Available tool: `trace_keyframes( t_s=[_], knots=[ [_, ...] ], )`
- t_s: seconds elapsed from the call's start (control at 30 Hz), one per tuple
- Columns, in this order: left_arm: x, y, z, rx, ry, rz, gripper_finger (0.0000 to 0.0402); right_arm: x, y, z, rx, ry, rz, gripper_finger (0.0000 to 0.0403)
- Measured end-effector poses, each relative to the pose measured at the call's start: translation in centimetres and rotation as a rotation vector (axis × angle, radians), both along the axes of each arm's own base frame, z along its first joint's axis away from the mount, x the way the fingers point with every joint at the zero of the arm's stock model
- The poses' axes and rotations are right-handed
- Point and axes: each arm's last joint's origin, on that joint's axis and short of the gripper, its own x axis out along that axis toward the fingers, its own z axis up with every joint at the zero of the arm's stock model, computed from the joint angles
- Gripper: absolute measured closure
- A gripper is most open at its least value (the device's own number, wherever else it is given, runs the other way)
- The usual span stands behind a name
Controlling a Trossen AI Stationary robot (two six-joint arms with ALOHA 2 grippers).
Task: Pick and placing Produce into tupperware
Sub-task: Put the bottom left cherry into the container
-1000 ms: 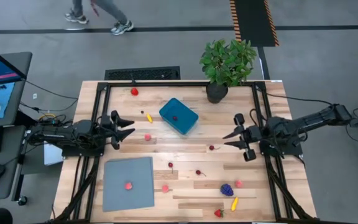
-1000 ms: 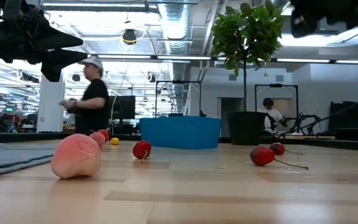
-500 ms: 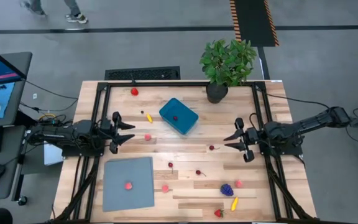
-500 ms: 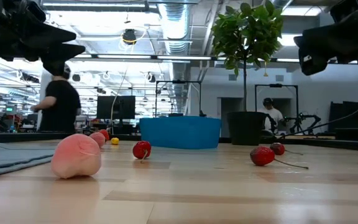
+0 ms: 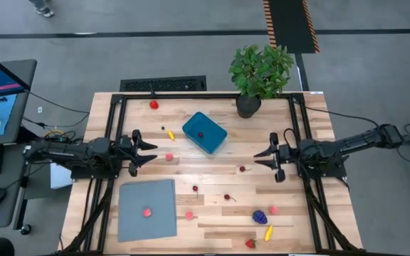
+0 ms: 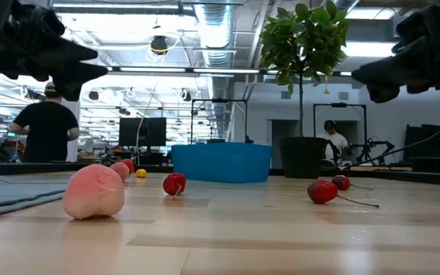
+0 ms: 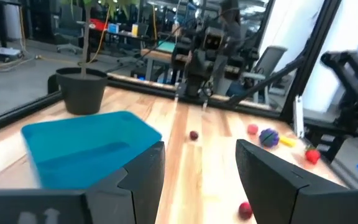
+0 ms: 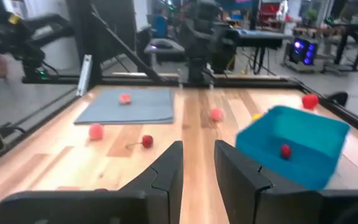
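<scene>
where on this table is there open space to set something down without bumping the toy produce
Bare wood lies between the tupperware and the potted plant, and along the edge beside the right gripper. Most of the grey sheet is free too. It is crowded near the purple grapes and banana.

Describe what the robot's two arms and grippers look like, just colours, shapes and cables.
Both arms are dark, near-black jointed links ending in blocky wrists. The left gripper and right gripper each carry two pointed black fingers with angular, faceted inner faces. Black cables trail off from both arm bases past the table's edges. No markings are legible.
</scene>
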Motion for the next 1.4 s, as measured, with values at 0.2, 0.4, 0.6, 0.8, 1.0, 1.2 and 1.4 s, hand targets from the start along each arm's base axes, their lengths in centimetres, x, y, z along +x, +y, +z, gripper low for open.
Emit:
trace_keyframes(
  t_s=[0.2,0.4,0.6,0.8,1.0,1.2,1.4],
  knots=[
    [1.3,-0.1,-0.2,-0.095,0.028,-0.013,0.0214,0.0,0.0,-0.3,0.020,0.035,-0.004,0.0290],
    [3.3,-0.7,-0.4,-0.055,0.135,-0.041,0.0214,-0.1,0.2,-0.6,0.031,0.063,0.017,0.0290],
    [7.0,-1.5,0.4,0.035,0.273,-0.068,0.0214,-0.2,0.5,-0.7,0.041,0.075,0.035,0.0290],
    [11.8,-3.2,0.0,0.175,0.431,-0.190,0.0214,-0.2,0.6,-0.7,0.043,0.076,0.047,0.0290],
    [16.2,-5.1,-0.7,0.234,0.643,-0.272,0.0214,-0.2,0.6,-0.9,0.047,0.094,0.045,0.0290],
    [19.3,-7.8,-0.3,0.438,0.739,-0.345,0.0214,-0.2,0.6,-0.9,0.072,0.097,0.042,0.0290],
    [20.7,-10.9,-0.3,0.707,0.796,-0.386,0.0214,-0.3,0.6,-1.1,0.077,0.117,0.040,0.0290]
  ],
)
